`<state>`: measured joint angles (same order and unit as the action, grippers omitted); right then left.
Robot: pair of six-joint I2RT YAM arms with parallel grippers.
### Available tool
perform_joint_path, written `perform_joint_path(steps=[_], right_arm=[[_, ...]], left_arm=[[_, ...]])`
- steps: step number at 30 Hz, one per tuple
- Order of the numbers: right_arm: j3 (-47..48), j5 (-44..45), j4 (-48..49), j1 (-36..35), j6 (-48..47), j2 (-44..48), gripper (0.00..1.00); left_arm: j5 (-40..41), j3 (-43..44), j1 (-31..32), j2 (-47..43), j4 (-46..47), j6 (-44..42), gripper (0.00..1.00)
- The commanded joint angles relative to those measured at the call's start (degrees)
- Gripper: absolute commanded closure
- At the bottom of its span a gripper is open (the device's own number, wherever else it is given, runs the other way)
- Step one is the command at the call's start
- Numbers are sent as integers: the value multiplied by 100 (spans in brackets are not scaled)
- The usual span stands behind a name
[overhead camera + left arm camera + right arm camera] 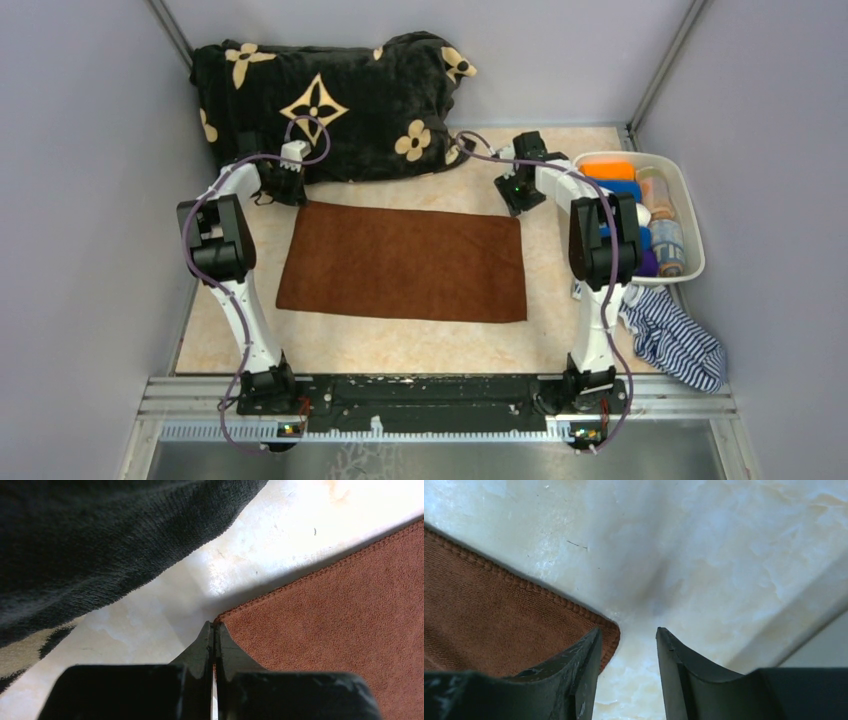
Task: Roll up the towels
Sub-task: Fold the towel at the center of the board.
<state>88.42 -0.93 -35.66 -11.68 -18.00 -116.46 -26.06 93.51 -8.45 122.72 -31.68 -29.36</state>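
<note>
The brown towel (405, 262) lies flat mid-table. The left gripper (214, 630) pinches its far-left corner, jaws pressed together, with the black flowered blanket (350, 100) just beyond. The right gripper (628, 640) has its jaws spread astride the far-right corner. A white bin (692, 215) of rolled towels (612, 170) sits to the right.

Left arm (243, 310) and right arm (595, 320) reach forward, wrists bent down.
Left end effector (214, 626) has jaws pressed together; right end effector (628, 631) has jaws standing apart.

Marbled table (400, 345) bears brown towel (405, 262); black blanket (330, 100); white bin (693, 222); striped cloth (675, 340).
</note>
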Motion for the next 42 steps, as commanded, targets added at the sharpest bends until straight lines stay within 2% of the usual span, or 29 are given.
perform_joint_path(steps=[1,4,8,14,24,27,29,34,42], right_arm=[[377,-299,-107,-12,-186,-257,56],[396,-371,-153,-3,-196,-335,57],[339,-351,-219,-8,-243,-433,66],[226,-448,-500,-9,-307,-513,67],[14,-830,-883,196,22,-815,79],[-31,-857,-974,249,23,-907,89],[-43,-848,-883,262,8,-903,100],[309,-737,-665,278,-41,-751,100],[1338,66,-382,468,-437,-491,100]], left_arm=[[-42,34,-6,-244,101,14,100],[-46,43,1,-228,112,17,100],[-54,45,1,-206,116,32,100],[-39,51,-8,-186,123,49,100],[21,41,-7,-183,137,82,100],[-18,30,-3,-186,141,102,100],[-51,32,5,-189,136,112,100],[-163,-95,-4,-395,314,182,100],[-520,-194,-3,-799,813,339,100]])
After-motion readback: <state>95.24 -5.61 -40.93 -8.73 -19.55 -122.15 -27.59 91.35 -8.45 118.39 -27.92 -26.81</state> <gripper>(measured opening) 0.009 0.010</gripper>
